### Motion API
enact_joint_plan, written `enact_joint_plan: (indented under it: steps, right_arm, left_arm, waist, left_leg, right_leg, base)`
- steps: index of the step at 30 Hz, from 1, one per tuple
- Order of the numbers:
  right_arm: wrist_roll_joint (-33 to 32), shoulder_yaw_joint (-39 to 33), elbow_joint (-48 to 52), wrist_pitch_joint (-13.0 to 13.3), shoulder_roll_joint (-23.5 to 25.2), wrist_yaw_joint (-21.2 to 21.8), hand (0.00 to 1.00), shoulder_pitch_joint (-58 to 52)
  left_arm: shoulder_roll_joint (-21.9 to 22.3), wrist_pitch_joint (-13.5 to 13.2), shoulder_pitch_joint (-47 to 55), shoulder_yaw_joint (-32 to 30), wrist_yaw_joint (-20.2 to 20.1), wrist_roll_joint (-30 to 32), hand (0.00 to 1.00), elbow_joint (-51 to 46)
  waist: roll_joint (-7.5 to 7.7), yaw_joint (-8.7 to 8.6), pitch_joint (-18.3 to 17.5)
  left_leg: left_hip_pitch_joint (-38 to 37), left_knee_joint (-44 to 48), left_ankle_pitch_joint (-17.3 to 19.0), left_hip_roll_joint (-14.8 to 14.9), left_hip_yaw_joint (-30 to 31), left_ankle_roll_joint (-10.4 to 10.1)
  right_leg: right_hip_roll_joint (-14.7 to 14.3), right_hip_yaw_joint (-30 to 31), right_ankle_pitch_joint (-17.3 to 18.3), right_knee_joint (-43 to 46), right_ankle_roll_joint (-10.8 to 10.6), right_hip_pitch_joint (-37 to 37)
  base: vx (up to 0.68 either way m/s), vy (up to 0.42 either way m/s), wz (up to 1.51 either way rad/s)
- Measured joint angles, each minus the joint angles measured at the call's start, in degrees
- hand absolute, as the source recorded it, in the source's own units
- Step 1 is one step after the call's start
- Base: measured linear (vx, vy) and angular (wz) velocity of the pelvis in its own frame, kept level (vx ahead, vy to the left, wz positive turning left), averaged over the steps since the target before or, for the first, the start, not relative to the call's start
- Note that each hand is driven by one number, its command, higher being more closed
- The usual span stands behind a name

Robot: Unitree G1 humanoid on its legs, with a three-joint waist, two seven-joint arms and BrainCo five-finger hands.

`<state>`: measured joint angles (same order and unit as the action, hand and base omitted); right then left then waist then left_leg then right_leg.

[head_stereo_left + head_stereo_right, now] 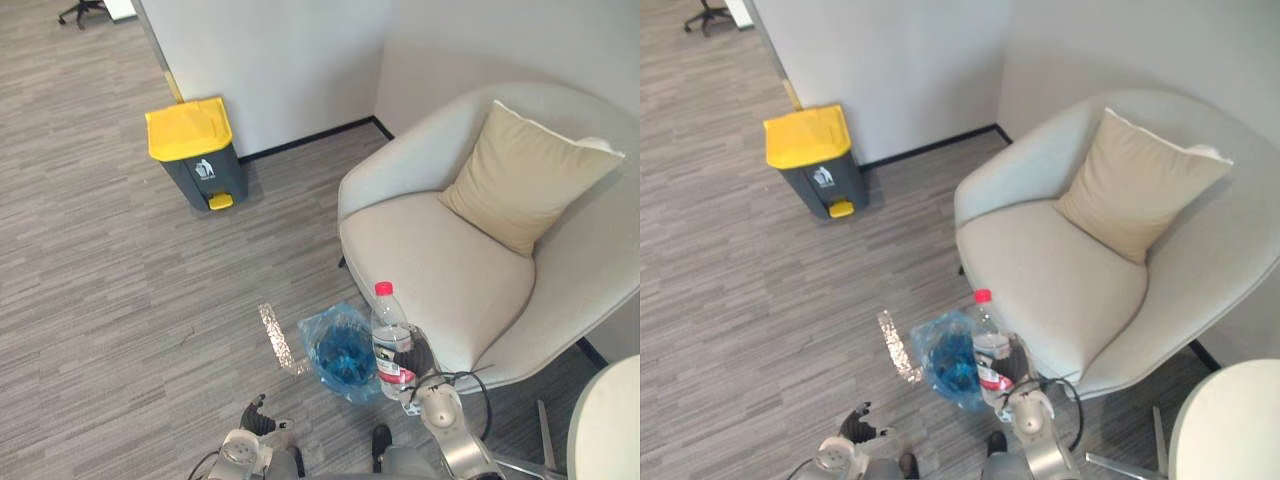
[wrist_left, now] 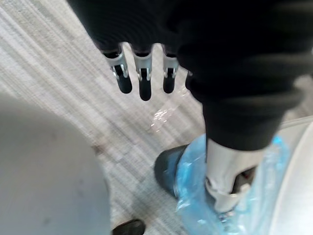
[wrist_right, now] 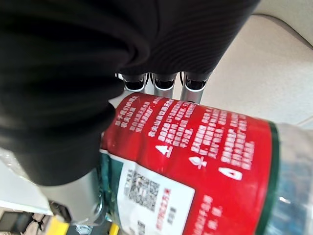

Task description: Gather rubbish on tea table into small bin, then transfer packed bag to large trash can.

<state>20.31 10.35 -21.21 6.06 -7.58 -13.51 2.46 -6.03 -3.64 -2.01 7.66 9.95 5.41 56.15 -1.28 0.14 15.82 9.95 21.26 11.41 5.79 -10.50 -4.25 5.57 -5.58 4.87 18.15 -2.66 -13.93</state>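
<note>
Water bottle stands upright, red cap up, in my right hand, fingers curled round its red label. Small bin, lined with a blue bag and open at the top, sits just to my left of the bottle, against the armchair. Next move, I judge: shift left, then drop. Left hand hangs low, fingers straight, holding nothing. Yellow-lidded trash can is well apart by the wall.

Office lounge: grey plank floor, pale armchair with cushion, yellow-lidded pedal bin, swivel-chair base.
</note>
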Motion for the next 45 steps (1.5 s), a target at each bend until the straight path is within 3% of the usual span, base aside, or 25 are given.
enact_joint_plan:
  steps: [3, 8, 13, 21, 26, 34, 35, 45]
  right_arm:
    - [0.0, 1.7, -0.8, -0.1, -2.4, -1.1, 1.0, 6.5]
    - [0.0, 1.6, 0.4, -0.9, -5.2, -2.4, 1.0, 11.0]
    - [-0.1, 1.6, 6.4, -1.6, -7.2, -3.3, 1.0, 14.3]
    - [-0.3, 1.0, 9.3, -1.5, -14.2, -4.6, 1.0, 28.3]
    - [-1.3, -0.9, 11.9, -1.3, -17.5, -5.6, 1.0, 31.7]
    - [-1.3, -1.9, 11.0, -1.3, -17.7, -7.2, 1.0, 34.0]
    - [-1.3, -2.8, 10.6, -1.3, -17.6, -7.4, 0.0, 34.1]
    - [-2.4, -4.7, 6.7, -1.3, -16.3, -10.2, 0.0, 35.9]
  left_arm:
    - [-0.1, -1.0, -2.3, -2.3, 1.2, -3.3, 0.0, -1.9]
    - [0.1, -1.2, -5.4, -5.5, 1.5, -6.4, 0.0, -5.4]
    - [0.5, -1.0, -8.4, -8.5, 2.9, -6.9, 0.0, -9.9]
    - [2.4, -3.0, -7.4, -8.7, 3.3, -7.8, 0.0, -30.8]
    - [2.7, -3.5, -5.0, -9.0, 2.5, -7.8, 0.0, -39.8]
    - [3.0, -5.2, -1.7, -8.9, 1.1, -7.8, 0.0, -45.7]
    - [3.1, -5.5, -1.6, -8.9, 1.0, -7.8, 0.0, -45.9]
    - [2.9, -6.2, -0.4, -8.7, 1.0, -7.7, 0.0, -45.0]
  waist:
    - [-0.24, 0.19, 3.9]
    - [-0.26, 0.75, 7.2]
    - [-0.15, 1.43, 8.0]
    - [0.23, 4.72, 12.6]
    - [0.4, 5.56, 13.8]
    - [0.45, 6.13, 13.8]
    - [0.45, 6.13, 13.8]
    - [0.39, 6.02, 12.9]
  left_leg:
    - [9.9, 9.7, 4.4, 1.7, 0.6, 0.0]
    - [22.6, 18.9, 6.2, 2.1, 2.3, 0.6]
    - [34.3, 22.6, 5.4, 3.1, 3.6, 0.7]
    - [50.0, 25.1, 2.1, 2.5, 7.2, 0.0]
    - [56.2, 26.4, 1.7, 1.2, 9.1, -0.6]
    - [60.4, 26.1, 0.8, 0.0, 10.5, -1.0]
    - [60.9, 25.3, 0.3, -0.5, 10.7, -1.2]
    - [61.5, 25.0, -0.2, -0.5, 11.1, -1.5]
  right_leg:
    - [0.0, -0.2, 3.8, 9.8, 0.6, -9.7]
    - [1.7, -0.4, 6.1, 18.8, 0.1, -22.0]
    - [1.8, -1.7, 4.6, 20.7, 0.7, -32.2]
    - [3.5, -5.3, 4.4, 25.3, 2.5, -46.0]
    - [5.3, -6.7, 6.2, 29.1, 3.0, -51.8]
    - [6.9, -8.0, 7.9, 31.2, 2.8, -55.7]
    - [7.3, -8.3, 8.1, 31.3, 2.9, -56.4]
    - [7.4, -8.8, 8.3, 31.6, 3.3, -57.0]
  base:
    - [-0.24, -0.051, 0.11]
    - [-0.23, -0.037, 0.12]
    - [-0.12, -0.023, 0.07]
    - [-0.02, -0.03, 0.24]
    - [0.02, -0.027, 0.27]
    - [0.0, -0.016, 0.17]
    - [-0.01, -0.014, 0.28]
    - [0.0, -0.005, 0.04]
